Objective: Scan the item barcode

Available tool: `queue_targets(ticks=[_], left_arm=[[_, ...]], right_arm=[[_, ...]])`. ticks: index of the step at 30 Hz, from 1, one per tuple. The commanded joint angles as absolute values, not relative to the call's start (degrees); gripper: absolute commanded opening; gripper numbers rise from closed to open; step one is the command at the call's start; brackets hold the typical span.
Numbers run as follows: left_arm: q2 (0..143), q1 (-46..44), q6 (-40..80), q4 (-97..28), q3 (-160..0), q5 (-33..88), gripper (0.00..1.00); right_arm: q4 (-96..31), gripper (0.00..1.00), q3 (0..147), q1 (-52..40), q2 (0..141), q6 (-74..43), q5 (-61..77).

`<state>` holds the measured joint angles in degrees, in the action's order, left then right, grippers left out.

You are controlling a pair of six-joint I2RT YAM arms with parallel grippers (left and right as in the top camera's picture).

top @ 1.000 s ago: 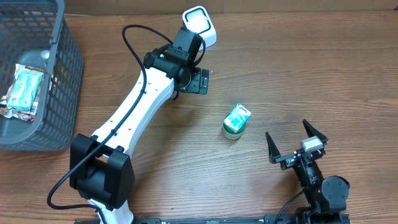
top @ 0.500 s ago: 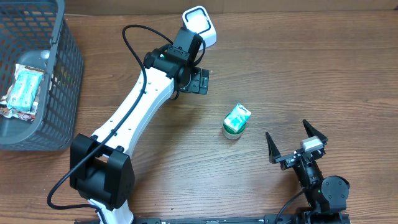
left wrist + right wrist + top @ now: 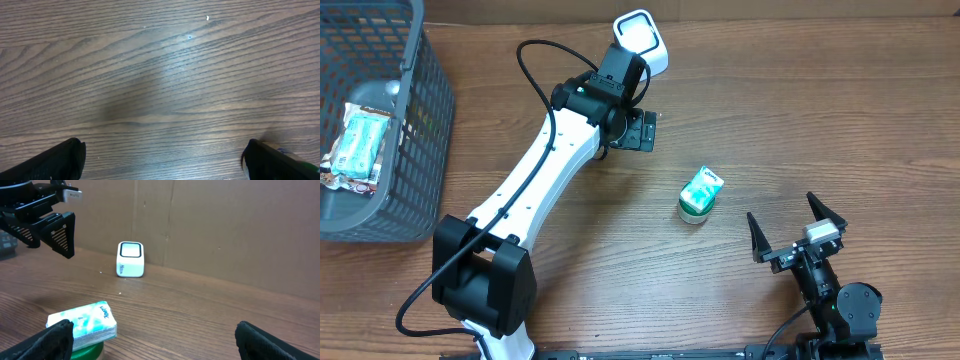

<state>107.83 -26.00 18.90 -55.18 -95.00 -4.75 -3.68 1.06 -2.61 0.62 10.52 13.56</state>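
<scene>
Packet [image 3: 701, 193] lies ten o'clock of right claw [image 3: 781, 207], spread empty like left claw [image 3: 640, 131]. Best pinch its sides, sparing the barcode.

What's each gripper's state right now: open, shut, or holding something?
Left gripper: open, holding nothing.
Right gripper: open, holding nothing.

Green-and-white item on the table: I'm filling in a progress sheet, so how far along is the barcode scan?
Done: nothing visible; the green-and-white item lies on the table, apart from both grippers and the white scanner. In hand: nothing; the left gripper, beside the scanner, and the right gripper, nearer the item, both have open, empty jaws. Left: grasp the item and show its barcode to the scanner.
</scene>
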Motion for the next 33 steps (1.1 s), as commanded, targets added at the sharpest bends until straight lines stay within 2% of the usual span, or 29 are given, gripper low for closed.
queue_targets(ticks=[1, 9, 10, 11, 12, 13, 14, 16, 19, 33], left_arm=[[107.4, -25.7, 17.8, -55.3, -95.5, -4.5, 1.00], [107.4, -25.7, 17.7, -50.5, -95.5, -2.5, 1.00], [107.4, -25.7, 16.3, -50.5, -95.5, 0.4, 0.93], [107.4, -25.8, 13.3, -50.6, -95.5, 4.1, 0.76], [107.4, -25.8, 9.2, -50.8, -95.5, 9.2, 0.67], [107.4, -25.8, 5.1, -51.2, -95.5, 14.5, 0.60], [107.4, -25.8, 1.9, -51.7, -95.5, 19.0, 0.58], [107.5, -25.8, -4.0, -53.3, -95.5, 28.1, 0.58], [107.5, -26.2, -5.9, -55.3, -95.5, 32.9, 0.61], [107.6, -35.6, -5.0, -58.9, -94.9, 21.6, 0.65]], right_arm=[[-3.4, 1.00, 0.4, -2.4, 0.2, 10.2, 13.8], [-3.4, 1.00, 0.4, -2.4, 0.2, 10.2, 13.8], [-3.4, 1.00, 0.4, -2.4, 0.2, 10.2, 13.8], [-3.4, 1.00, 0.4, -2.4, 0.2, 10.2, 13.8], [-3.4, 1.00, 0.4, -2.4, 0.2, 10.2, 13.8], [-3.4, 1.00, 0.4, -2.4, 0.2, 10.2, 13.8], [-3.4, 1.00, 0.4, -2.4, 0.2, 10.2, 13.8], [-3.4, 1.00, 0.4, -2.4, 0.2, 10.2, 13.8], [-3.4, 1.00, 0.4, -2.4, 0.2, 10.2, 13.8], [-3.4, 1.00, 0.4, -2.4, 0.2, 10.2, 13.8]])
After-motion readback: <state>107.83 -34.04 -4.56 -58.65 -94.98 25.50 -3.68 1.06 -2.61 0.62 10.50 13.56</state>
